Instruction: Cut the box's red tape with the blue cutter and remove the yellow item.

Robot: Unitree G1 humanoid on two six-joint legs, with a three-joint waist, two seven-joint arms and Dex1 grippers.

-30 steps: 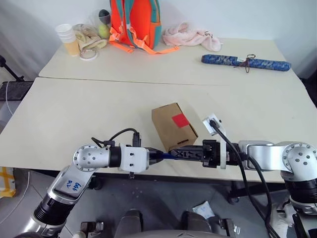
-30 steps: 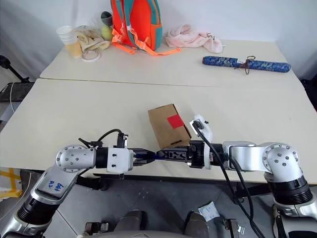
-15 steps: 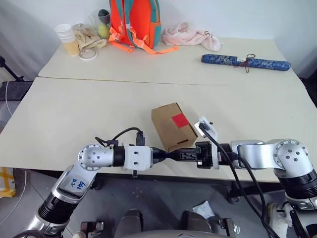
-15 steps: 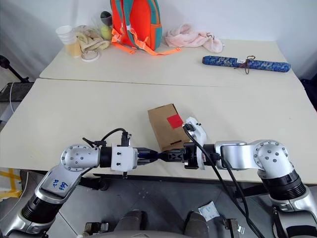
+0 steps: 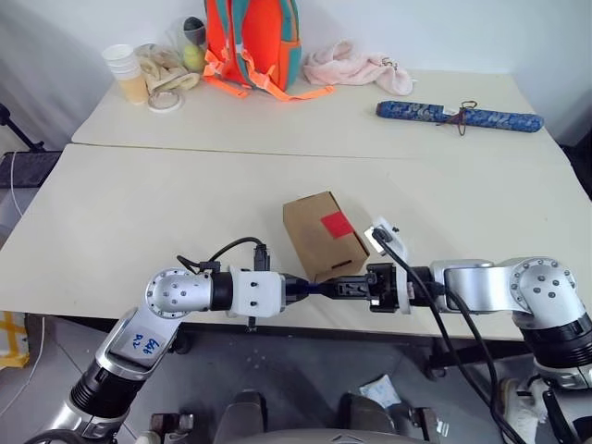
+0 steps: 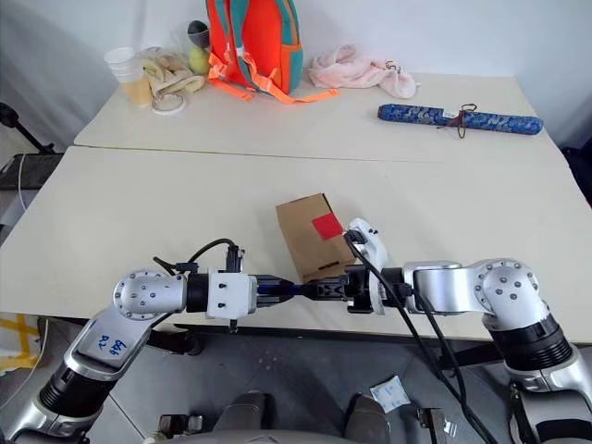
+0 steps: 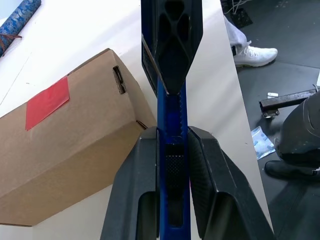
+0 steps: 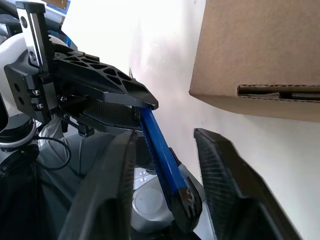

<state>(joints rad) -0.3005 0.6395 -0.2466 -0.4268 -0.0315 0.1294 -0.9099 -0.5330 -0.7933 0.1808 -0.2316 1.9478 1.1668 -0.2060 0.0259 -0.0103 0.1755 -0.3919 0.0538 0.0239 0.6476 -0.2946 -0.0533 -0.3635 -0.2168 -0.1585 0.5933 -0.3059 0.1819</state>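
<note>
the left gripper (image 7: 172, 150) is clamping the blue cutter (image 7: 172, 112) by its near end, the two black fingers pressed flat against its sides, and is holding it out level over the front edge of the table (image 5: 139, 231). the right gripper (image 8: 165, 150) is reaching in from the opposite side with the cutter's other end lying between its fingers (image 8: 227, 175); a gap is showing on each side of the stick, so the fingers are not gripping it and are part-way closed at most. to do this handover well, the right fingers ought to be closing squarely on the flat sides of the cutter before the left lets go, since the stick is slim, smooth plastic and likely to twist if pinched off-centre

the box (image 5: 322, 236) is sitting just behind the two grippers, near the table's front edge, shut: plain matt brown cardboard with crisp edges and a tucked end flap. the red tape (image 5: 337, 223) is lying as a glossy square patch on its top face. the yellow item is presumably inside the box
</note>
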